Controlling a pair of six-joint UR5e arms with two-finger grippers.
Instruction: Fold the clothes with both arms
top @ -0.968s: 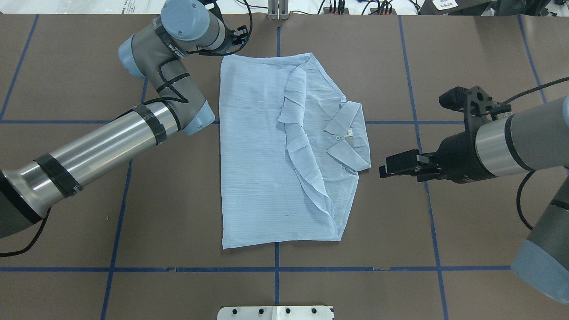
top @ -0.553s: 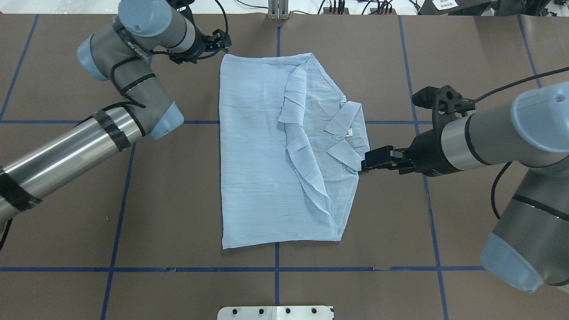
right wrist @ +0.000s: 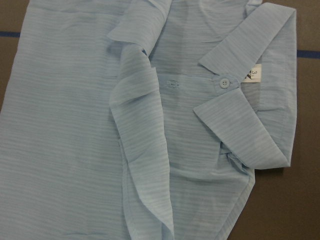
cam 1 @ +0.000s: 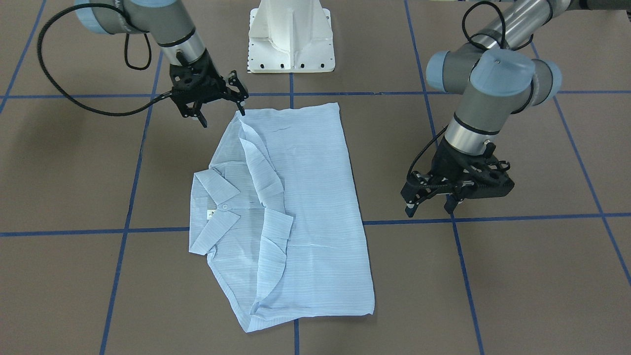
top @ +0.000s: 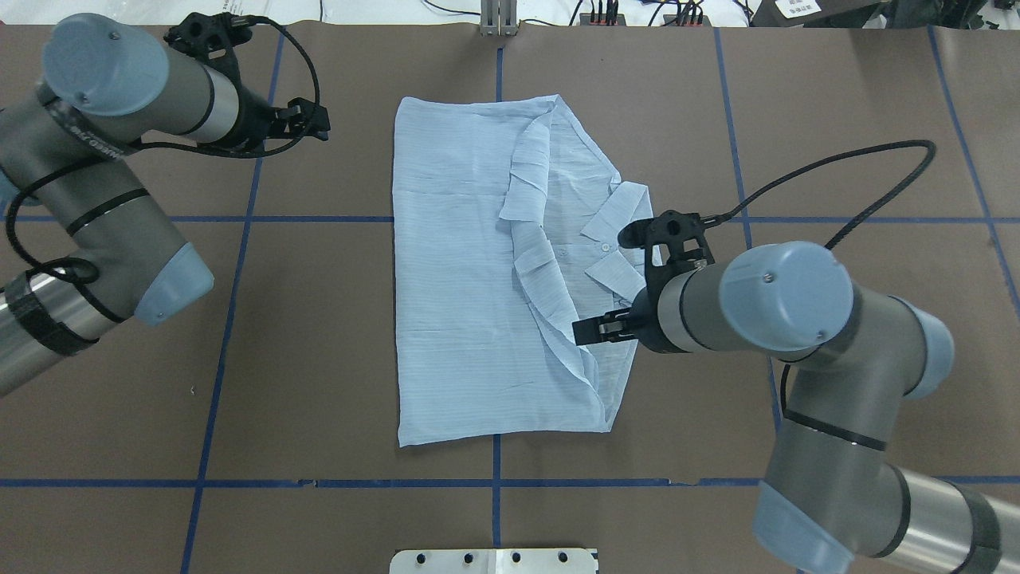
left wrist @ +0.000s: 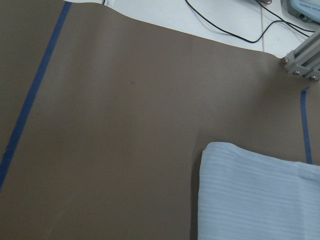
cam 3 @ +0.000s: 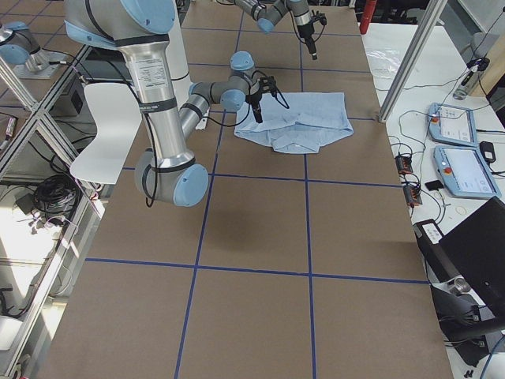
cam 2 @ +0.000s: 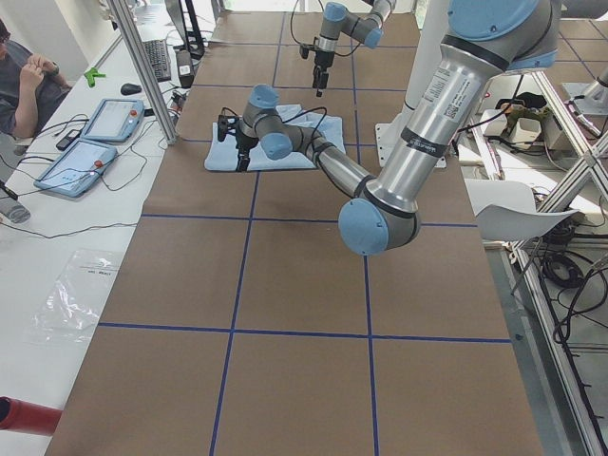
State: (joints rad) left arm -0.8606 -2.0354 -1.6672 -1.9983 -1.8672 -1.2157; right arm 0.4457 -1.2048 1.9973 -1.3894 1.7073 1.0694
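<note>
The striped shirt [top: 462, 279] lies flat at mid-bench [top: 239, 359], sleeves laid inward and collar [top: 621, 239] toward the right end, seemingly ready for a crosswise fold. The right tool [top: 582, 330], jaws spread and empty, hangs over the shoulder nearest the robot. The left tool [cam 1: 429, 212], also spread, hovers over bare bench near the hem's far corner.

Brown table [top: 319, 359], blue tape grid [top: 319, 218], light blue shirt [top: 462, 279] flat at centre.

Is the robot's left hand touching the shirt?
No, the left hand hangs over the bare brown table, clearly apart from the light blue shirt.
</note>
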